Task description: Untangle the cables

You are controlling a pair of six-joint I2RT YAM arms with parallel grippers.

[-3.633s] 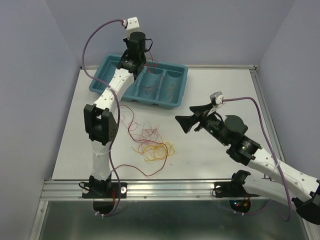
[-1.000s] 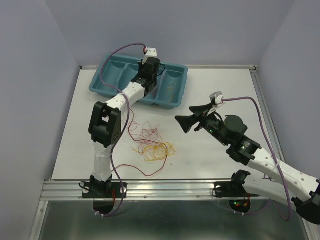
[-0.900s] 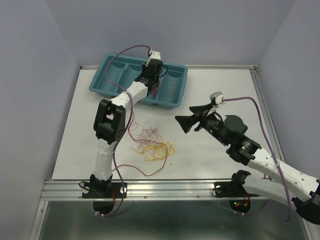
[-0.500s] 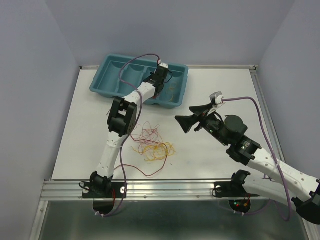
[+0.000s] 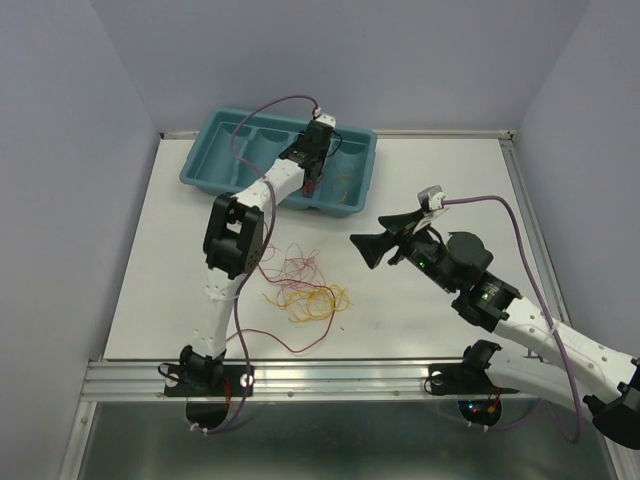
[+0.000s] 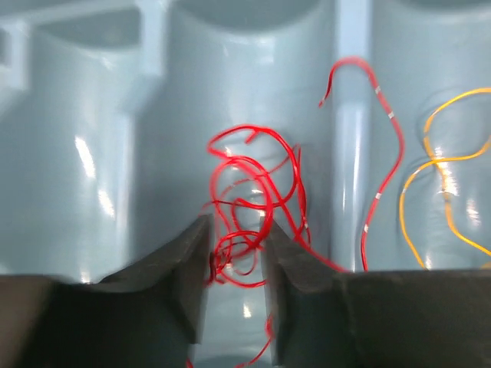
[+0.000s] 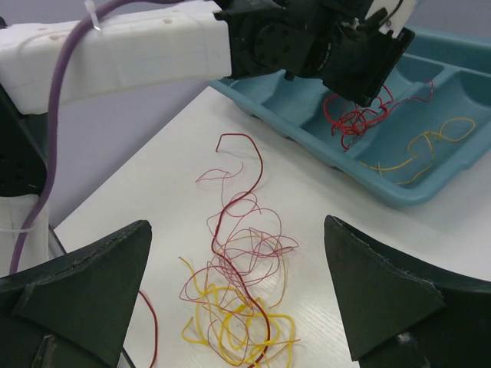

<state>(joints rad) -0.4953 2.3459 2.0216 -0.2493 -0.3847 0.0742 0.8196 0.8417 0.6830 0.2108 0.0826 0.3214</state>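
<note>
A tangle of thin red, dark red, orange and yellow cables [image 5: 305,285] lies on the white table, also in the right wrist view [image 7: 238,291]. My left gripper [image 5: 312,174] reaches down into a teal tray [image 5: 215,165]. Its jaws [image 6: 236,230] stand slightly apart, with a curly red cable [image 6: 253,184] looping between them and lying in a compartment. A yellow cable [image 6: 445,192] lies in the compartment to the right. My right gripper [image 5: 375,247] is wide open and empty, hovering to the right of the tangle [image 7: 236,230].
A separate long dark red cable [image 5: 290,345] curves along the table near the front edge. The tray has several compartments and stands at the back left. A metal rail runs along the table's near edge.
My left gripper has swung from above the tray's back left to the right and down into a compartment, with the red cable. The right arm has not moved.
</note>
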